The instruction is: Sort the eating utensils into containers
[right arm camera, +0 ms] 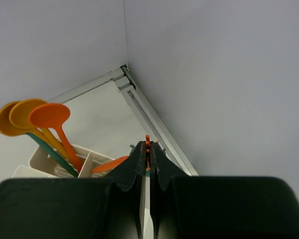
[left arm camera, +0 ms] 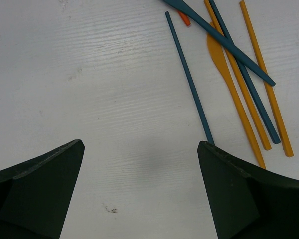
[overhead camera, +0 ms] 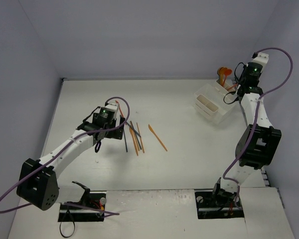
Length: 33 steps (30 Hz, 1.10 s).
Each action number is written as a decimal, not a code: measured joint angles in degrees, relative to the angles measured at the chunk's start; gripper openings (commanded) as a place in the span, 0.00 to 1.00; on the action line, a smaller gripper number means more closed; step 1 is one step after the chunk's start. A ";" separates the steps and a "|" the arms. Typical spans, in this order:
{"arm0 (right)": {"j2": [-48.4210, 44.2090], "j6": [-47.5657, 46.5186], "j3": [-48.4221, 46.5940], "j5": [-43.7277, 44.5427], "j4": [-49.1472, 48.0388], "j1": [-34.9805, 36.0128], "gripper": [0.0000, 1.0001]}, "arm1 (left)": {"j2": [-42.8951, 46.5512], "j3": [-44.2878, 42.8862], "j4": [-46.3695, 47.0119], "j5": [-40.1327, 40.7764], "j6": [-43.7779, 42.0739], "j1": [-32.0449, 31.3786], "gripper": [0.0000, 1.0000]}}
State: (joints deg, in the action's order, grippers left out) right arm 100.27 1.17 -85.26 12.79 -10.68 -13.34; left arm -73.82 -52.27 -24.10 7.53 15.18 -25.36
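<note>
Left gripper (left arm camera: 140, 149): spread wide, nothing held, hung low over the tabletop (left arm camera: 89, 74); bare white surface is seen between the fingers and out to the left.
Loose utensils (overhead camera: 134, 135): heaped just right of the left gripper. A dark blue stick (left arm camera: 189, 79) is run up to the right finger's tip, with an orange knife (left arm camera: 231, 84) and crossed orange and blue handles beside it.
Stray orange utensil (overhead camera: 157, 137): laid alone, apart from the heap, with open table around it.
Right gripper (right arm camera: 147, 149): pinched tight on a thin orange piece (right arm camera: 147, 141), of which only the edge is seen.
Containers (overhead camera: 209, 102): clustered at the far right by the wall. Spoons (right arm camera: 40, 117) are stood in one bin, left of the right gripper.
Wall corner (right arm camera: 125, 67): met close behind the right gripper, so room there is tight.
</note>
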 measured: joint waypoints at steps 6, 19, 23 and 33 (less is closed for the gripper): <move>0.02 0.21 1.62 -1.81 -0.22 0.34 0.03 | 0.00 0.00 0.02 0.00 0.01 0.00 0.97; 1.74 0.87 1.83 -3.60 -1.70 0.68 0.40 | 0.00 0.00 0.02 -0.30 0.02 0.00 0.97; 1.22 0.65 1.87 -4.17 -1.72 0.68 0.48 | 0.00 0.00 0.03 -0.61 0.05 0.00 0.97; -9.51 -0.45 2.11 -9.22 6.17 7.10 0.56 | 0.00 0.00 0.62 -3.04 0.96 0.60 0.97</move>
State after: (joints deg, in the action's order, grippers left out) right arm 90.76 0.72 -83.15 3.56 -4.51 -6.24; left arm -73.82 -52.27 -23.48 4.49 16.14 -24.77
